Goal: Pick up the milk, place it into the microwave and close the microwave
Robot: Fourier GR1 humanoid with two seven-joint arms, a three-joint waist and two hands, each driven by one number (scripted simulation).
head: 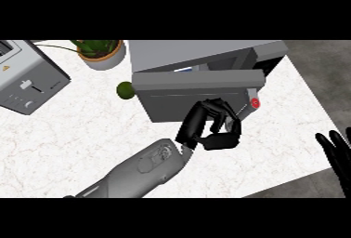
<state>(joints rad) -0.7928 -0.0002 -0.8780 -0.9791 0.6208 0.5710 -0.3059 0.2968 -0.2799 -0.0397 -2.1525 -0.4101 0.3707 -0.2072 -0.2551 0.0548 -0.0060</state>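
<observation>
Over marble counter (82, 135), left hand (209, 128) presses curled fingers against microwave (198, 79) door; right hand (336, 151) rests open.

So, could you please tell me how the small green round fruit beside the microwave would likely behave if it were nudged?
The green fruit looks round, so it would probably roll rather than slide on the smooth marble counter. It seems small, likely light. It sits close to the microwave and the potted plant, which might stop it.
</observation>
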